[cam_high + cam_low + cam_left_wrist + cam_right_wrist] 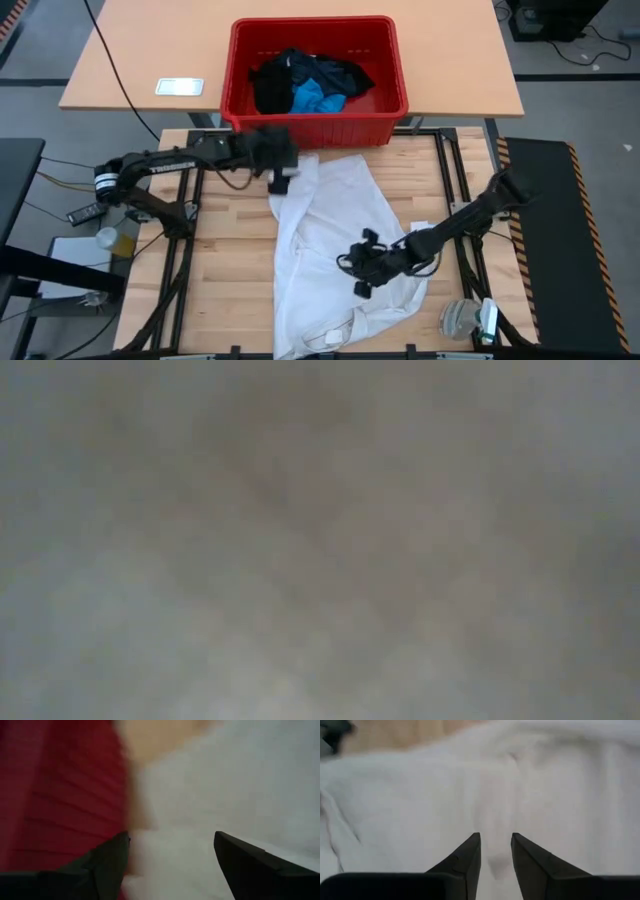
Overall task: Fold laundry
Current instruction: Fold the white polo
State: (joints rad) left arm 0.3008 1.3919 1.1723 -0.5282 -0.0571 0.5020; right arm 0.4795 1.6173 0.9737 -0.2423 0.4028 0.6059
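Observation:
The white shirt (pixel 335 220) lies spread and wrinkled across the middle of the wooden table (pixel 230 260). My left gripper (pixel 283 182) hangs open over the shirt's far left corner, close to the red crate. In the left wrist view its gripper (pixel 172 837) has the red crate at the left, the shirt (pixel 240 785) below it and nothing between the fingers. My right gripper (pixel 362 275) is over the shirt's right middle, partly open above the cloth (pixel 420 795). Black and bright blue garments (pixel 310 85) lie in the crate. The low view shows only grey blur. My right gripper (pixel 495 836) has nothing between its two fingers. It comes slanting down from the table's right side. A ridge of cloth runs below the fingers across the shirt. The shirt lies on the table.
The red crate (pixel 395 60) stands at the table's far edge on a second tabletop. A white card (pixel 179 87) lies to its left. A small grey object (pixel 460 320) sits at the near right corner. Bare wood shows to the shirt's left.

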